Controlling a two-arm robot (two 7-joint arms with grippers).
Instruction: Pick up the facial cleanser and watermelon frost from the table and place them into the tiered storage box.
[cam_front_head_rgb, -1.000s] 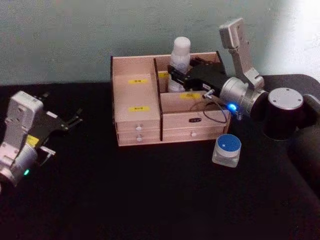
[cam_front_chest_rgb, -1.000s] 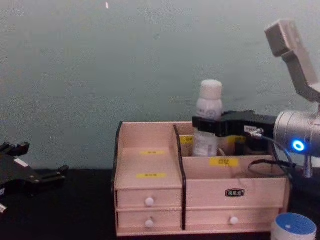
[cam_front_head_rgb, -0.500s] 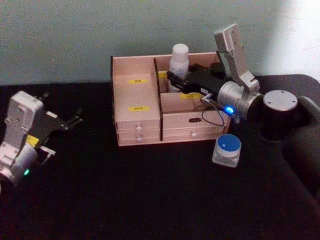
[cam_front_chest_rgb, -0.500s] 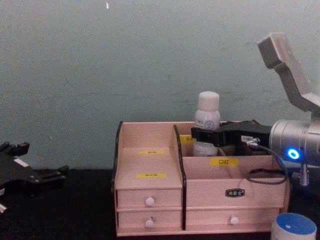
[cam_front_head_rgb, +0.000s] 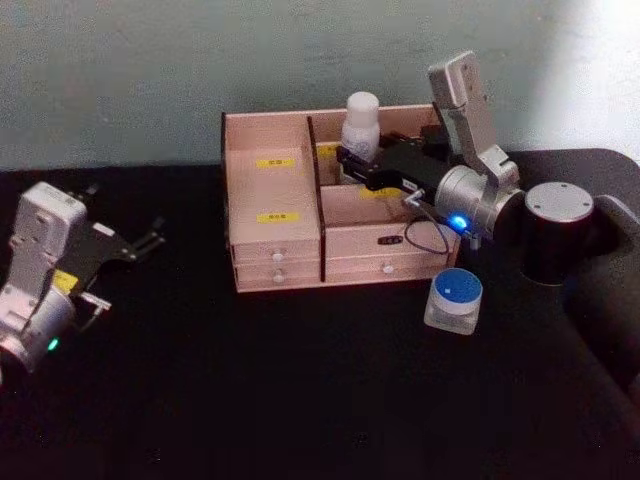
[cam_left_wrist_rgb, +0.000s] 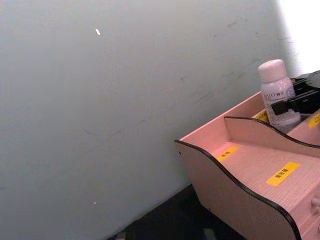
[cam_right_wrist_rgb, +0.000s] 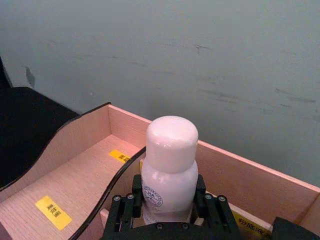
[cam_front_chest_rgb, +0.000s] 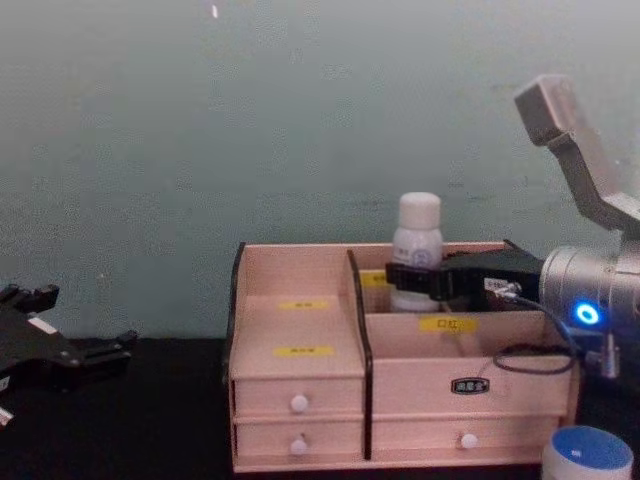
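One nearly stowed, one untouched.
The right gripper (cam_front_head_rgb: 356, 160) pinched the white round-capped plastic bottle (cam_front_head_rgb: 361, 115) inside the 12 o'clock compartment of the pinkish wooden tiered storage box (cam_front_head_rgb: 273, 252); the blue-lidded clear jar (cam_front_head_rgb: 453, 300) stood at the box's 4 o'clock; the left gripper (cam_front_head_rgb: 150, 236) was parked, spread, at 9 o'clock.

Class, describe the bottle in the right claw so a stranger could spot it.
Find the pinkish tiered storage box on the black table. At its rear compartment, right of the dark-edged divider, the right claw grips a white bottle. It is tall with a rounded cap, unlike the squat blue-lidded jar on the table.
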